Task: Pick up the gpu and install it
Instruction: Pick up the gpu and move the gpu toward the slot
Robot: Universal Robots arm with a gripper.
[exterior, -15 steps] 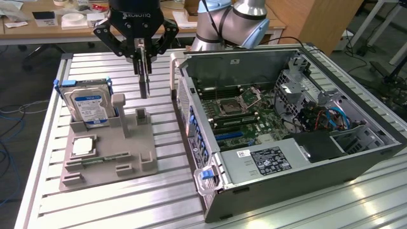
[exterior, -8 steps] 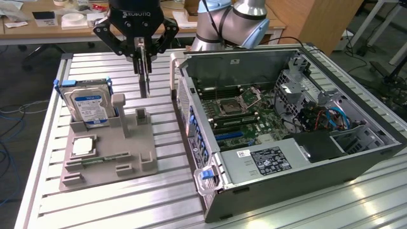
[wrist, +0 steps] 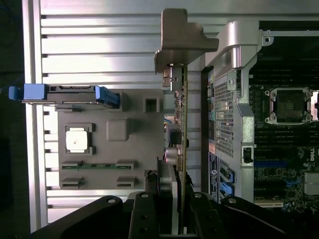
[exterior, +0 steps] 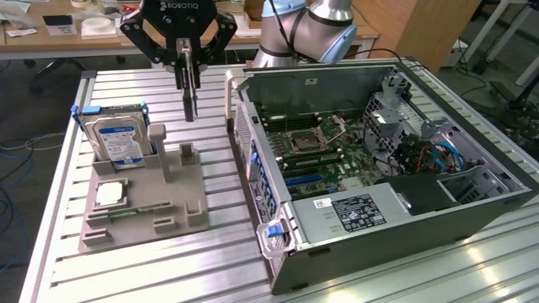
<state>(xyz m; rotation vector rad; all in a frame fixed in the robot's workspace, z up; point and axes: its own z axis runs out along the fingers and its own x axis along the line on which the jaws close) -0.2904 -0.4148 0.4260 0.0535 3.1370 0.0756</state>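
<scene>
The slatted aluminium bench [exterior: 67, 252] lies below the gripper [exterior: 187, 76]. The open computer case [exterior: 404, 246] stands just beside the gripper, and the grey parts holder [exterior: 168, 189] with the hard drive [exterior: 118, 142] sits beneath it. The gripper is clamped narrowly on the gpu [exterior: 191, 104], which hangs edge-on from it, clear above the holder.

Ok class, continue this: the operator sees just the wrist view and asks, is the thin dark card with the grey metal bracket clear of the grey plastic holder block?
Observer: Yes. In the exterior view the thin dark card hangs upright in the air above the grey plastic holder block, apart from it.
Operator: Held how?
Observer: The black gripper is shut on its upper edge, pointing straight down.
Operator: And the boxy silver hard drive?
Observer: It stands upright in its slot, blue-white label showing.
</scene>
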